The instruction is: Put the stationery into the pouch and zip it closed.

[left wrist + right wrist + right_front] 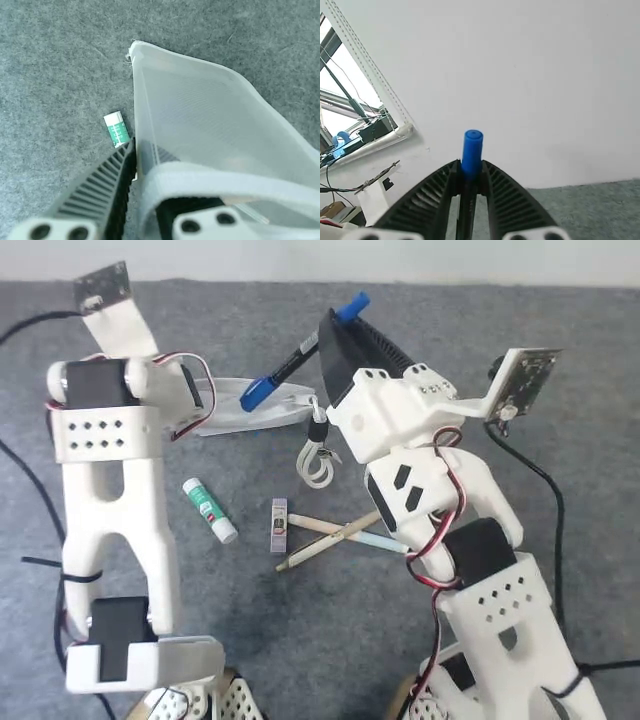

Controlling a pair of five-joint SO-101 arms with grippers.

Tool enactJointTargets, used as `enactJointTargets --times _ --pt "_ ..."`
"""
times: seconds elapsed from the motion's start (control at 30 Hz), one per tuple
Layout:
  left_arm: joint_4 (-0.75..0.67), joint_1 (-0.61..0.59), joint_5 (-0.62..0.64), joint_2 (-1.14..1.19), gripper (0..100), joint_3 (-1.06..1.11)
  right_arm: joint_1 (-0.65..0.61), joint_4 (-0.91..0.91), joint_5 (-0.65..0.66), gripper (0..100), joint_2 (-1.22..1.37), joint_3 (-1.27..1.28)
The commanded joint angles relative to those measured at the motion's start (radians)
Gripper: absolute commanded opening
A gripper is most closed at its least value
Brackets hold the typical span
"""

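Between the right gripper's (470, 167) ribbed fingers I have a blue-capped pen (290, 362) pinched tight. One blue end pokes out past the fingertips, and the dark barrel slants away below them. Its other blue end lies over the pouch (272, 408); I cannot tell whether it has actually entered the mouth.

My left gripper (145, 165) is clamped on the pouch's rim. The white edge band sits squeezed between the fingers, and the pale mesh body stretches away from the fingertips across the grey carpet (60, 60).

Just off the tip of the left gripper's ribbed finger lies a glue stick (116, 130) with a green label, flat on the carpet and not touching the pouch. Well apart from both sets of fingers — back toward the arms' bases — a small grey case (279, 525) lies beside two crossed pencils (330, 536). A loop of white cord (318, 460) hangs just under the right gripper's body.
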Motion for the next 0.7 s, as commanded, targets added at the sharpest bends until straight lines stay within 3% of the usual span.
enactJointTargets --times 0.0,0.67 --pt "0.003 0.003 0.011 0.002 1 -0.044 0.002 -0.025 0.057 0.6 0.002 -0.011" --pt "0.005 0.003 0.011 0.002 1 -0.044 -0.048 -0.025 0.227 0.6 0.070 -0.003"
